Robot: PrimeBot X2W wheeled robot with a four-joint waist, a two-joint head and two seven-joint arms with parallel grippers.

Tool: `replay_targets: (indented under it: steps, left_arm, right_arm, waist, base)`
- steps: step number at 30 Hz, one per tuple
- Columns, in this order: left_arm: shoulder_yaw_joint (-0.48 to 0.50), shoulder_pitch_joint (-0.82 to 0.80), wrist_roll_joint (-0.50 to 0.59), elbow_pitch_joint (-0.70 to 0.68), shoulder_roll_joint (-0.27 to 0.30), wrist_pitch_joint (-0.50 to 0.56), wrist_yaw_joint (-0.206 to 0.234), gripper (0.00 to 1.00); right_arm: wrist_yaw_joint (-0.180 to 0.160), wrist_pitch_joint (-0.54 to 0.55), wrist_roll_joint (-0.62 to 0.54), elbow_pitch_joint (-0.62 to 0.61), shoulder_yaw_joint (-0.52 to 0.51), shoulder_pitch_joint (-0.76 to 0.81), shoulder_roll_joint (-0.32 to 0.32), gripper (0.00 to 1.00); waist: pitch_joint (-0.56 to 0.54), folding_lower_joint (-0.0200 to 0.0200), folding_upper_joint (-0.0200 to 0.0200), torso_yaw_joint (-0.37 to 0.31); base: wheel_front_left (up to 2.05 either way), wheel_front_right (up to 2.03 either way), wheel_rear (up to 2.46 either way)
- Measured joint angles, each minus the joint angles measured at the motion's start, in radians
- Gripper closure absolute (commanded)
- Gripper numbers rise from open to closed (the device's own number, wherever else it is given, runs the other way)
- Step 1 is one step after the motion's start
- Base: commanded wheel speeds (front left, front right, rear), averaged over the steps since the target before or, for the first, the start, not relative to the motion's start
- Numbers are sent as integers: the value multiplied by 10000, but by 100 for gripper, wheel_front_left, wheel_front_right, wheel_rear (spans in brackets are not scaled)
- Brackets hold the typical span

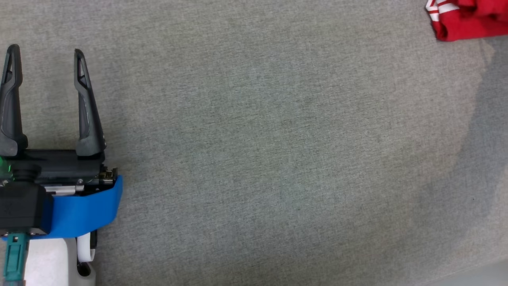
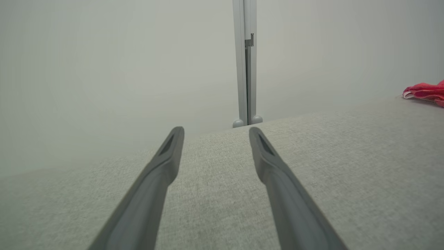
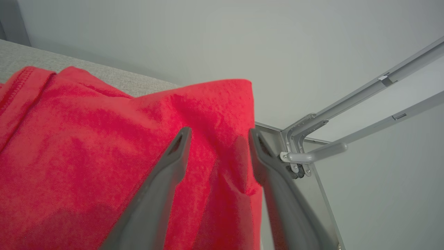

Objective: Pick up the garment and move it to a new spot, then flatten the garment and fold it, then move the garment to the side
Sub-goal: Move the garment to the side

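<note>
I see my left gripper (image 1: 46, 48) at the lower left of the head view, over the grey fabric surface (image 1: 258, 139). Its two dark fingers stand wide apart with nothing between them, so it is released. The garment (image 1: 468, 20), red with some white stripes, lies bunched at the upper right edge of this view, well apart from the left gripper. In the right wrist view my right gripper (image 3: 219, 129) is at the garment. Its fingers are spread, and a raised fold of the red cloth stands between them, close to one finger. I see no pinch on the cloth, so I count this gripper as released too. Behind it are a pale wall and a grey metal frame (image 3: 319, 152).
</note>
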Motion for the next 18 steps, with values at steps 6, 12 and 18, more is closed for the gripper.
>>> replay_targets:
  steps: [6, 12, 18]
  left_arm:
    - [10, 25, -199, 433, -138, -282, 138, 0]
    - [161, 496, -598, 1354, -351, -662, 276, 0]
    - [316, 1279, -1028, 2201, -571, -849, 410, 0]
  right_arm:
    - [0, -445, -399, 424, -128, -139, 81, 0]
    - [2, -556, -393, -926, -523, 397, 454, 0]
    - [0, -558, -234, -3279, -1179, 2292, 1198, 0]
  waist:
    - [-344, 0, 0, 238]
    - [-1345, -2, -3, 592]
    - [-2604, -4, -5, 969]
  base:
    - [0, 0, 0]
    - [0, 0, 0]
    - [0, 0, 0]
